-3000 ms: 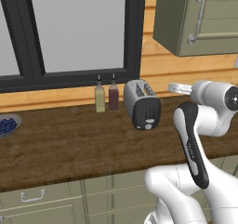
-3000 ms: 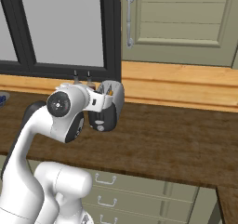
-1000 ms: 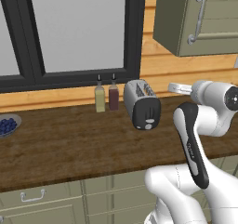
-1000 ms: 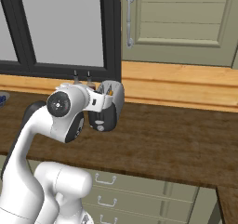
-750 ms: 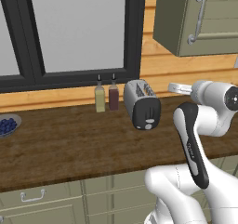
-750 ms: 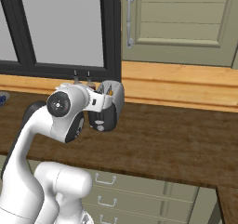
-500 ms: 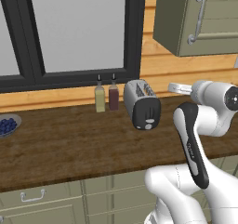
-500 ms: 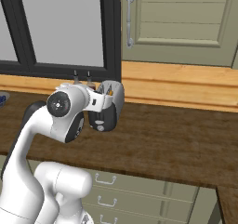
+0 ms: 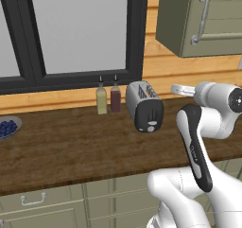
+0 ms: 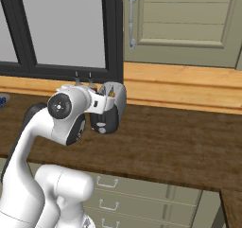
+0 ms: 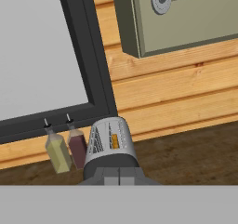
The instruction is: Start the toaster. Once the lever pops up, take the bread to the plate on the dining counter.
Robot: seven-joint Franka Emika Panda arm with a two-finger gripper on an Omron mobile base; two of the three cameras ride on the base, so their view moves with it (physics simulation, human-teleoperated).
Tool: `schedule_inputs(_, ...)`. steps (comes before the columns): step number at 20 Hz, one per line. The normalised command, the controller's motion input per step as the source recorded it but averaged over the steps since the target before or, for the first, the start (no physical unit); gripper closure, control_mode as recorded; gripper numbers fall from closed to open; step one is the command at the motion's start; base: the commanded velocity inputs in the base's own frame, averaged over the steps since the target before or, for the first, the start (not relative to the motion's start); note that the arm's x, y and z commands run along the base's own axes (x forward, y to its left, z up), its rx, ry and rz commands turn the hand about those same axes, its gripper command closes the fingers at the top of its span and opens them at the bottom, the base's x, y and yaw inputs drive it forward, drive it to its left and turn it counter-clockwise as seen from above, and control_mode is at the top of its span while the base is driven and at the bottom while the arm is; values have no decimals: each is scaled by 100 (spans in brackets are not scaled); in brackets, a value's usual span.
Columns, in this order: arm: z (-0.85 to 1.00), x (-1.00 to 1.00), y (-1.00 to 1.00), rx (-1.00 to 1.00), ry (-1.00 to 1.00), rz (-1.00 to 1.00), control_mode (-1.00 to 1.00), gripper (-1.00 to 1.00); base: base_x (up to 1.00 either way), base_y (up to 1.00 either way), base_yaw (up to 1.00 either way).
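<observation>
The small silver toaster [image 9: 143,105] stands on the wood counter [image 9: 71,146] under the window, its black end panel facing me. The pale lever [image 9: 151,127] sits low on that panel. In the hand view an orange-brown bit of the bread [image 11: 114,140] shows in one slot of the toaster [image 11: 110,146]. My gripper [image 11: 119,175] is shut and empty, hovering just before the end panel at about the toaster's top height. In the right base view my arm covers part of the toaster [image 10: 112,109]. The plate and the dining counter are out of view.
Left of the toaster, against the wall, stand an olive bottle [image 9: 101,101] and a dark red bottle [image 9: 116,99]. A grey bowl of blue berries [image 9: 7,127] sits at the counter's far left. A wall cabinet [image 9: 198,19] hangs above right. Drawers run under the counter.
</observation>
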Motion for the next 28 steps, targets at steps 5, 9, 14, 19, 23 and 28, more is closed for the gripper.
schedule_inputs(5,0,0,0,0,0,0,-100,100,0,0,0)
schedule_inputs(9,0,0,0,0,0,0,-100,100,0,0,0)
schedule_inputs(14,0,0,0,0,0,0,-100,100,0,0,0)
schedule_inputs(19,0,0,0,0,0,0,-100,100,0,0,0)
schedule_inputs(23,0,0,0,0,0,0,-100,100,0,0,0)
schedule_inputs(28,0,0,0,0,0,0,-100,100,0,0,0)
